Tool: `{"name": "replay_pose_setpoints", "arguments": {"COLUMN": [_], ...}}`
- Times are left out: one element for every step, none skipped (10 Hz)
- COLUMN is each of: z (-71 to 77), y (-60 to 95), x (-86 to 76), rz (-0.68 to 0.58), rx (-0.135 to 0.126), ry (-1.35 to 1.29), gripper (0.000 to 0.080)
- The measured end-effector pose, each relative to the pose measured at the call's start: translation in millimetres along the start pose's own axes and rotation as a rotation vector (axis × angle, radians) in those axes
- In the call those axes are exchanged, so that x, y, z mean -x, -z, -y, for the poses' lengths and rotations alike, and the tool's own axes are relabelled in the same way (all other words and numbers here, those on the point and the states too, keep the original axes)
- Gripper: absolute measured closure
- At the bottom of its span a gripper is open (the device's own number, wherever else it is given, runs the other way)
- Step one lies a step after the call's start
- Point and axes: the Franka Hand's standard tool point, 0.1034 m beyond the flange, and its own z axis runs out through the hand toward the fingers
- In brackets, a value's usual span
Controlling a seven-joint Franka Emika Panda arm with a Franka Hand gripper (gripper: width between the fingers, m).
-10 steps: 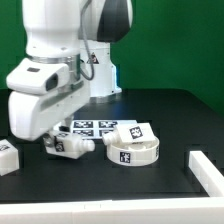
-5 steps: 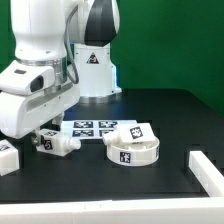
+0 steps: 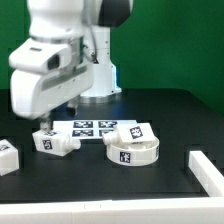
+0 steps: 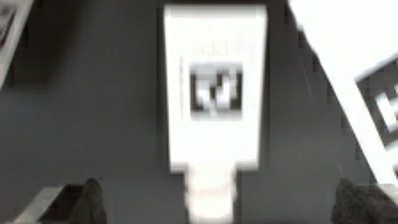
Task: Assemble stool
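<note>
stool assembly: the tool point(image 4: 215, 203) hangs over a white block leg point(image 3: 55, 142) that lies on its side on the black table point(image 3: 170, 110), at lower left of centre in the exterior view. in the wrist view the two dark fingertips point(image 4: 68, 203) stand wide apart, one on each side of the leg's long body, and touch nothing. the leg is loose on the table, not held. the round rimmed seat point(image 3: 134, 152) sits just right of centre, well apart from this leg. a tagged block point(image 3: 137, 132) shows at the seat's far rim; whether it rests on the seat or stands behind it cannot be told. the marker board point(image 3: 93, 127) lies flat toward the middle of the frame, behind leg and seat. a further leg point(image 3: 7, 157) shows at the left edge and a white part point(image 3: 207, 170) at lower right.

the leg looks like stiff, light plastic, smooth and probably a little slippery, not fragile. its flat long sides, around the middle near the tag, seem the best place to take hold. that would leave the narrower end bare for the seat.
</note>
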Motion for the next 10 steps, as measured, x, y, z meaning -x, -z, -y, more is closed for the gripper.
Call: {"name": "replay_pose_setpoints", "arguments": {"z": [10.9, 12.4, 11.0, 11.6, 12.3, 14.3, 21.3, 31.5, 35.9, 34.2], "y": [8.9, 4.5, 3.0, 3.2, 3.4, 9.5, 14.8, 10.4, 5.6, 6.4], "x": [-20.3, -16.3, -13.8, -15.0, -16.8, -36.7, -72.0, -99.3, -103.3, -101.7], "rz": [-0.011, -0.01, -0.008, -0.008, -0.008, -0.007, -0.017, -0.028, -0.029, -0.029], "rx": [0.03, 0.018, 0.015, 0.016, 0.016, 0.034, 0.058, 0.072, 0.068, 0.069], "ry": [0.029, 0.053, 0.044, 0.047, 0.05, 0.039, 0.06, 0.08, 0.103, 0.098], "gripper": [0.0151, 0.0151, 0.0151, 0.0151, 0.0151, 0.0151, 0.0151, 0.0151, 0.0151, 0.0151]}}
